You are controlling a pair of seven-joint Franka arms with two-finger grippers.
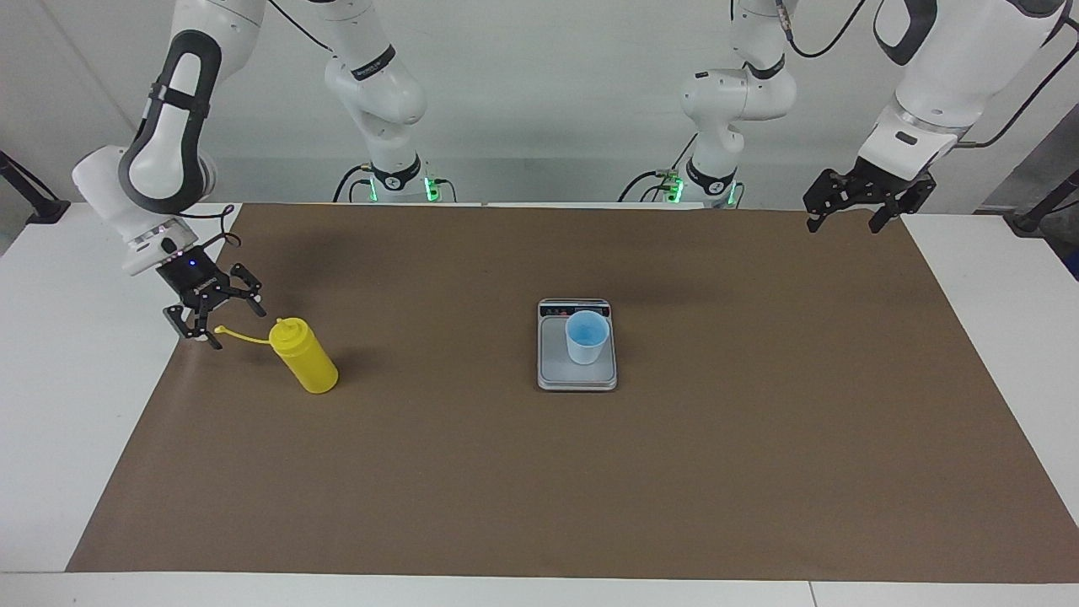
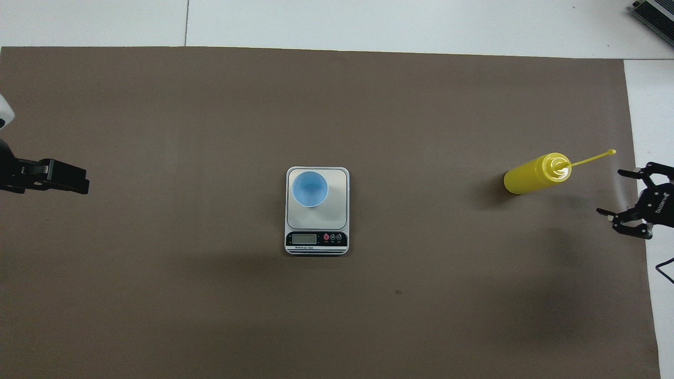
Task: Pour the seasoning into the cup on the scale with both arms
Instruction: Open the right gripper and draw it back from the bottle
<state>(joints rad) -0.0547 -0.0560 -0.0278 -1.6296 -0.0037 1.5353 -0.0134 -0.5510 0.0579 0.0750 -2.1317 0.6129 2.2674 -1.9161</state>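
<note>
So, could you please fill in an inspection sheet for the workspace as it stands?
Surface: white table under a brown mat.
Job's things: yellow bottle upright, cap strap out; blue cup on the scale.
Clutter: nothing seen.
Grippers: right gripper open beside the bottle, holding nothing; left gripper open, waiting over the mat's edge.
Cables: black cable at the right wrist.
Surroundings: pale wall.

The cup [image 1: 587, 336] stands on the scale [image 1: 556, 371]; the seasoning [image 1: 303, 356] toward the right arm's end.
</note>
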